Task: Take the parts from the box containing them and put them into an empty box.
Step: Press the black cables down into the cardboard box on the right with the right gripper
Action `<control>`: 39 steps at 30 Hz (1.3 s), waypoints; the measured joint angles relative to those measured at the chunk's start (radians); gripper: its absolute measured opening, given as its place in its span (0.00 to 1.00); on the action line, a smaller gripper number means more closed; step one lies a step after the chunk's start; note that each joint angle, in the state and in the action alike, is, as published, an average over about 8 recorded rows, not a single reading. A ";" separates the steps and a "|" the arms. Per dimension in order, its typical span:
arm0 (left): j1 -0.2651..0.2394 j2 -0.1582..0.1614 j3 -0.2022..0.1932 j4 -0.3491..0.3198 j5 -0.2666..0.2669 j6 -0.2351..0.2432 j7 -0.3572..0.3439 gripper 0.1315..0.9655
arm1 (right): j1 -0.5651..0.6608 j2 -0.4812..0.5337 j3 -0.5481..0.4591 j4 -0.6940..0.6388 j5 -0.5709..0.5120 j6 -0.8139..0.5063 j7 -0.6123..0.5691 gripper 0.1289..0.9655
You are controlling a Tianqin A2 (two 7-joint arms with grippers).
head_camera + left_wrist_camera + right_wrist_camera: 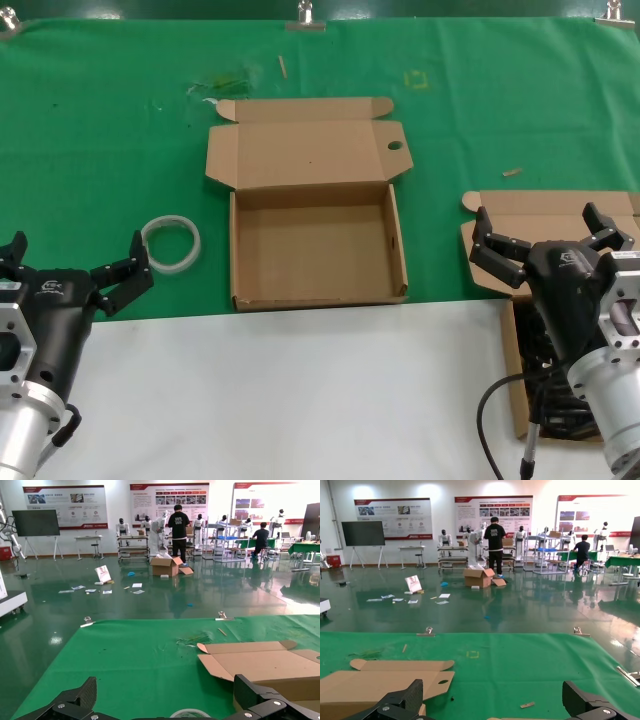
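Black cords [550, 385] lie in right box [512, 350]; right gripper [552, 243] above, fingers wide; left gripper [75, 268] idle, fingers wide.

Empty box [318, 243] centre, tubing ring [171, 243] left (cords' box [515, 330] right).

I see the empty box [318, 245] open-topped, reachable from above, its lid folded back flat behind. My right claw [548, 240] covers the source box [512, 345]. White tubing ring [171, 243] lies left.
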 joint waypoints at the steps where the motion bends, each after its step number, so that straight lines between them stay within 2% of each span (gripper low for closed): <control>1: 0.000 0.000 0.000 0.000 0.000 0.000 0.000 1.00 | 0.000 0.000 0.000 0.000 0.000 0.000 0.000 1.00; 39: 0.000 0.000 0.000 0.000 0.000 0.000 0.000 1.00 | 0.000 0.000 0.000 0.000 0.000 0.000 0.000 1.00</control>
